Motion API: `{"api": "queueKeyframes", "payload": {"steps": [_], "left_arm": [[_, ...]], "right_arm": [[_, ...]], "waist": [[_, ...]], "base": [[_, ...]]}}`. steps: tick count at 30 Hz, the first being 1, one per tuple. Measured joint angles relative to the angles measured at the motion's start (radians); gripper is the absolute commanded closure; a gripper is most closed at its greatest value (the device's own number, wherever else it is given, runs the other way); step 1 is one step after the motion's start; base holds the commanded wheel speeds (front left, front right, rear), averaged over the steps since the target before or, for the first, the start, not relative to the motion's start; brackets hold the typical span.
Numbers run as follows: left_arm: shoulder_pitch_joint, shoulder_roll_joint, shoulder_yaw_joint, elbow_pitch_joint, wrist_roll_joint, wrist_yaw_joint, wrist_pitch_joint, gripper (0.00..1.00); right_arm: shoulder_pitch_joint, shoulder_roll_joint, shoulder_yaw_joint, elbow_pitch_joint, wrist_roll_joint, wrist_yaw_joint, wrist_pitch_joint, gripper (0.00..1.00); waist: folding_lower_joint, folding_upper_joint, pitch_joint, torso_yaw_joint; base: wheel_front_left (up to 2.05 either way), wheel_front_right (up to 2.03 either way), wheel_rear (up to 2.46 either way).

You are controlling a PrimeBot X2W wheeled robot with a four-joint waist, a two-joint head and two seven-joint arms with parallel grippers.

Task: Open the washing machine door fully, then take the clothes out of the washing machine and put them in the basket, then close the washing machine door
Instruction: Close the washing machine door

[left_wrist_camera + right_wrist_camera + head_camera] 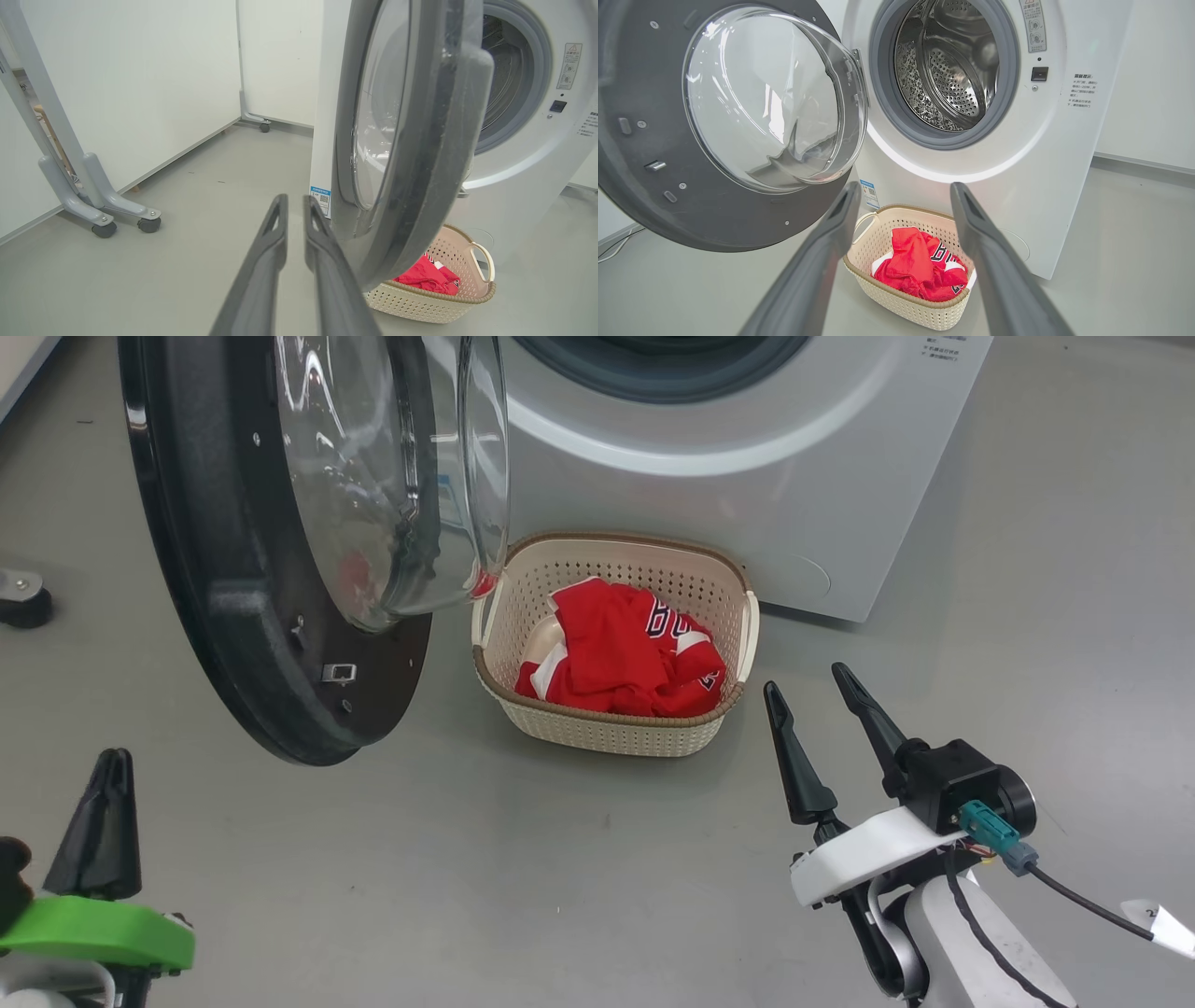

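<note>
The washing machine door (pixel 233 616) hangs wide open to the left of the white washing machine (pixel 747 476). The steel drum (pixel 952 70) has nothing in it. On the floor in front stands the basket (pixel 607 723), and the red clothes (pixel 625 653) lie in it. My left gripper (pixel 107 765) is low at the left, below the door's rim. In the left wrist view the left gripper (pixel 294 205) has its fingers nearly together, nothing between them, beside the door (pixel 420 140). My right gripper (pixel 808 677) stands open just right of the basket. In the right wrist view the right gripper (pixel 903 189) points at the basket (pixel 906 303) and the clothes (pixel 920 270).
A grey frame on casters (pixel 103 210) stands by white panels to the left of the machine. One black caster (pixel 23 597) sits at the left edge of the head view. Bare grey floor lies between my grippers and the basket.
</note>
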Motion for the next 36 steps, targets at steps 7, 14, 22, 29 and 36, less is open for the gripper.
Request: {"api": "queueKeyframes", "payload": {"steps": [7,14,22,29,36], "left_arm": [[0.0,0.01,-0.02,0.009,-0.001,0.0,-0.004,1.0],[0.0,0.057,-0.034,0.009,0.002,0.0,-0.005,1.0],[-0.051,0.101,-0.031,-0.031,-0.045,0.0,0.028,1.0],[-0.107,0.119,0.009,-0.039,-0.176,0.0,0.131,1.0],[-0.196,0.006,0.134,0.014,-0.497,0.036,0.306,1.0]], "right_arm": [[0.002,0.0,0.002,0.001,0.0,0.0,0.0,0.0],[0.012,0.001,0.005,0.002,0.0,0.0,0.0,0.0],[0.016,0.001,0.007,0.002,0.0,0.0,0.0,0.0],[0.016,0.001,0.008,0.001,0.0,0.0,0.0,0.0],[0.015,0.002,0.007,-0.003,0.0,0.0,0.0,0.0]], "waist": [[0.0,0.0,-0.007,0.001],[0.0,0.0,-0.014,0.001],[0.0,0.0,-0.015,0.002],[0.0,0.0,-0.006,0.001],[0.0,0.0,0.011,-0.009]], "base": [[0.0,0.0,0.0],[0.0,0.0,0.0],[0.0,0.0,0.0],[0.0,0.0,0.0],[0.0,0.0,0.0]]}}
